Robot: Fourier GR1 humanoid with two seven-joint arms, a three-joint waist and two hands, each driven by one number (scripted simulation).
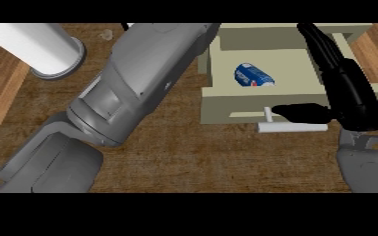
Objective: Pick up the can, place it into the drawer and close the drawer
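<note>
The blue can point(255, 75) lies on its side inside the open beige drawer point(229, 111), near its middle. My right hand point(347, 87) is at the drawer's right side. Its fingers point(319, 42) stretch straight toward the back, and its thumb point(301, 111) points left over the drawer's front panel, just above the white handle point(292, 128). The hand is open and holds nothing. My left forearm point(140, 87) crosses the counter diagonally from lower left to the top, beside the drawer's left wall. Its hand is past the view's top edge.
A white cylinder point(43, 47) stands on the wooden counter point(192, 155) at the upper left. The left forearm covers much of the counter left of the drawer.
</note>
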